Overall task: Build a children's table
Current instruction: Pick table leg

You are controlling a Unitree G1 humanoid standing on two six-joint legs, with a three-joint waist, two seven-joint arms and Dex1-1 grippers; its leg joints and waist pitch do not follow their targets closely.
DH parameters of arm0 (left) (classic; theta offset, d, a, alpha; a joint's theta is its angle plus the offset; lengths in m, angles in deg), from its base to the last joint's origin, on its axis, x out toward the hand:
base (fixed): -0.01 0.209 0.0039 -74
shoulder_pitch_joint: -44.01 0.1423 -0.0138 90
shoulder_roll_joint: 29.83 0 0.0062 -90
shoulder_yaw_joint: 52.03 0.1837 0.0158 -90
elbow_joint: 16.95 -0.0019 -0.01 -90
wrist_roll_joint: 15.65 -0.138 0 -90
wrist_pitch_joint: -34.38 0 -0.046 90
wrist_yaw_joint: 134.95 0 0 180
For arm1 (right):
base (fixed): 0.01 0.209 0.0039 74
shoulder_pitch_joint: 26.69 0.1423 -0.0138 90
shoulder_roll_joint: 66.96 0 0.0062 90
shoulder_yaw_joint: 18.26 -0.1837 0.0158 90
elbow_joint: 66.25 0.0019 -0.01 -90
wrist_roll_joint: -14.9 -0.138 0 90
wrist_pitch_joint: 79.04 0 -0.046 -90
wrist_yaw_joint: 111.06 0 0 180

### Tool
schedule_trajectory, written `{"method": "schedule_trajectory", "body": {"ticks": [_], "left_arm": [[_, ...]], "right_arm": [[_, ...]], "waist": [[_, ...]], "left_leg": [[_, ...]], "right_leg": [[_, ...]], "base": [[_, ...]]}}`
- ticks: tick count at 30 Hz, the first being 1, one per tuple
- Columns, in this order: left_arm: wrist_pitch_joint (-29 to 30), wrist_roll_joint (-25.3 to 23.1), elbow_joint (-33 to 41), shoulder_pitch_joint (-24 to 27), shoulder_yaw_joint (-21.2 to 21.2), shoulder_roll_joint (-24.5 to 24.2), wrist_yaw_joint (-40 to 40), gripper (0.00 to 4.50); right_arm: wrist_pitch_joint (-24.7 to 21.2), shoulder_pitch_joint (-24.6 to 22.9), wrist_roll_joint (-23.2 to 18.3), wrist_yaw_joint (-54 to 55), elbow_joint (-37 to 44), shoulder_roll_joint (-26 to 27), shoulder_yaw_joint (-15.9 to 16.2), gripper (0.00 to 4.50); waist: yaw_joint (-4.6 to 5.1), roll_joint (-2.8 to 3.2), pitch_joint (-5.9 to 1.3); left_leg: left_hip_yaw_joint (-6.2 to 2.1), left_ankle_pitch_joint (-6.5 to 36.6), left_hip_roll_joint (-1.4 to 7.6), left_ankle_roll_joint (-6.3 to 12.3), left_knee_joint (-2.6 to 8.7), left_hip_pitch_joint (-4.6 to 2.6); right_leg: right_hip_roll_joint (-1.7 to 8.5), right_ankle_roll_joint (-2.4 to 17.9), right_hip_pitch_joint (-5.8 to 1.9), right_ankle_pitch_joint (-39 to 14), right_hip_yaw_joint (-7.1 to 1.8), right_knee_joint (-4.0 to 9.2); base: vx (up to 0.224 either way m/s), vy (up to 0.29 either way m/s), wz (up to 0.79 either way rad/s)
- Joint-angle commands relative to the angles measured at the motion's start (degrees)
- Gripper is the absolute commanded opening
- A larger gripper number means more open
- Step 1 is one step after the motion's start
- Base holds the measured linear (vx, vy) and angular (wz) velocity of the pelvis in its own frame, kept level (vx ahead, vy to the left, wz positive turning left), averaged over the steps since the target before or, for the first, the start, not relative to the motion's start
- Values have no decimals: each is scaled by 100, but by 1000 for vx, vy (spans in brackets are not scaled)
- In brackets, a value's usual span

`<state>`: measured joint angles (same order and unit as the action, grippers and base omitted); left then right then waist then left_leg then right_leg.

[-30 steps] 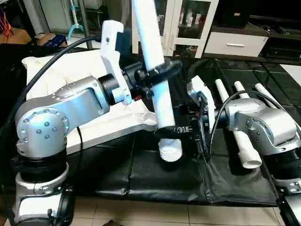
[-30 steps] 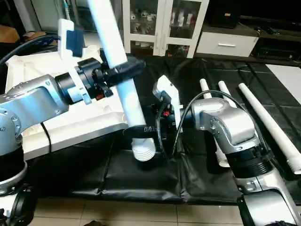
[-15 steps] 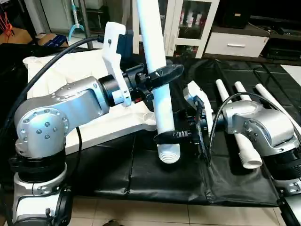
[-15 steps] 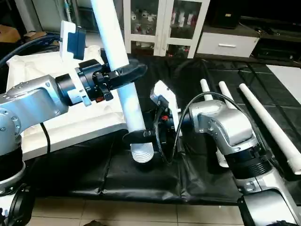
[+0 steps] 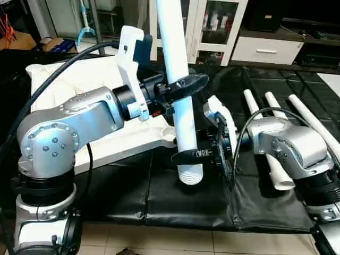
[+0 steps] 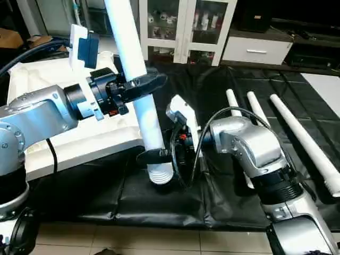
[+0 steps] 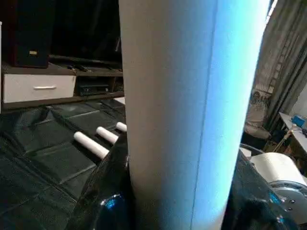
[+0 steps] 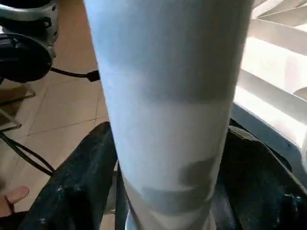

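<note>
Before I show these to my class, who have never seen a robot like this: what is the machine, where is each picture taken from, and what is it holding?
This is a humanoid robot with two silver arms, each ending in a two-fingered black gripper. Two pictures come from cameras on its head, looking down over its forearms; the other two come from cameras on its wrists, close against what the fingers surround. The left gripper holds a long tapered white plastic leg roughly upright, its ribbed end downward. The right gripper has its fingers around that leg lower down. On the black mat lie the white square plastic tabletop, upside down, and three more white legs. Behind stand a white glass-door cabinet and a white drawer unit.
</note>
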<state>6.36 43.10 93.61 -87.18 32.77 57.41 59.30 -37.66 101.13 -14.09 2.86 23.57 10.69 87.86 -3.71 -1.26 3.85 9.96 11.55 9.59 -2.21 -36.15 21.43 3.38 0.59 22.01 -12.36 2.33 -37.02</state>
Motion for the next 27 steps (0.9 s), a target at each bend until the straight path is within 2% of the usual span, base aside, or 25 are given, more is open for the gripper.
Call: {"method": "schedule_trajectory", "body": {"ticks": [1, 2, 5, 7, 11, 12, 19, 20, 22, 24, 25, 27], "left_arm": [[-83, -46, 55, -87, 52, -10, 51, 174], [-85, -48, 54, -89, 50, -10, 55, 174], [-84, -44, 72, -86, 52, -16, 76, 174], [-84, -43, 84, -83, 50, -18, 88, 174], [-73, -48, 89, -83, 50, -25, 94, 174], [-71, -50, 91, -85, 49, -26, 99, 173], [-50, -20, 108, -93, 34, -40, 130, 173], [-40, -4, 105, -96, 13, -59, 152, 173], [-40, -1, 103, -96, 8, -62, 155, 173], [-87, -100, 98, -97, 31, -113, 174, 173], [-93, -119, 96, -99, 35, -118, 166, 208], [-165, -182, -7, -155, -43, -110, 100, 243]], "right_arm": [[-51, -54, -25, 33, 117, -29, -8, 330], [-55, -59, -24, 33, 123, -24, -3, 295], [-52, -67, -19, 31, 121, -15, 5, 287], [-50, -66, -16, 35, 112, -10, 3, 257], [-54, -68, -18, 36, 110, -4, 5, 232], [-56, -70, -18, 37, 109, -2, 5, 208], [-63, -83, -25, 66, 108, 23, -11, 193], [-69, -92, -38, 91, 105, 42, -36, 193], [-68, -93, -39, 94, 104, 45, -40, 193], [-56, -95, -30, 129, 89, 60, -64, 193], [-54, -95, -30, 132, 87, 62, -66, 193], [-42, -95, -28, 206, 59, 93, -140, 193]], "waist": [[-21, 11, -409], [-23, 21, -408], [-21, 15, -410], [-20, 14, -407], [-21, 18, -408], [-22, 17, -409], [-23, 26, -409], [-28, 64, -408], [-20, 42, -409], [-23, 61, -410], [-18, 57, -412], [-13, 70, -410]], "left_leg": [[-113, 498, 309, -188, 414, -74], [-115, 496, 310, -191, 414, -75], [-113, 495, 308, -193, 413, -75], [-113, 515, 308, -195, 415, -74], [-113, 517, 309, -193, 415, -77], [-113, 512, 309, -193, 415, -78], [-115, 518, 309, -202, 418, -79], [-122, 522, 308, -215, 416, -79], [-118, 548, 306, -220, 419, -80], [-123, 551, 309, -231, 421, -83], [-123, 542, 308, -235, 421, -79], [-121, 597, 308, -246, 422, -89]], "right_leg": [[428, 1341, -271, -433, -275, 399], [430, 1343, -268, -431, -274, 399], [425, 1348, -268, -404, -274, 398], [428, 1344, -269, -443, -275, 402], [427, 1343, -267, -430, -274, 401], [429, 1346, -268, -427, -275, 401], [426, 1348, -268, -395, -273, 397], [428, 1351, -264, -391, -272, 391], [420, 1354, -267, -372, -271, 398], [423, 1357, -265, -365, -269, 397], [420, 1357, -268, -343, -268, 392], [419, 1358, -262, -361, -270, 403]], "base": [[0, 0, 0], [0, 0, 0], [0, 0, 0], [0, 0, 0], [0, 0, 0], [0, 0, 0], [0, 0, 0], [0, 0, 0], [0, 0, 0], [0, 0, 0], [0, 0, 0], [0, 0, 0]]}}
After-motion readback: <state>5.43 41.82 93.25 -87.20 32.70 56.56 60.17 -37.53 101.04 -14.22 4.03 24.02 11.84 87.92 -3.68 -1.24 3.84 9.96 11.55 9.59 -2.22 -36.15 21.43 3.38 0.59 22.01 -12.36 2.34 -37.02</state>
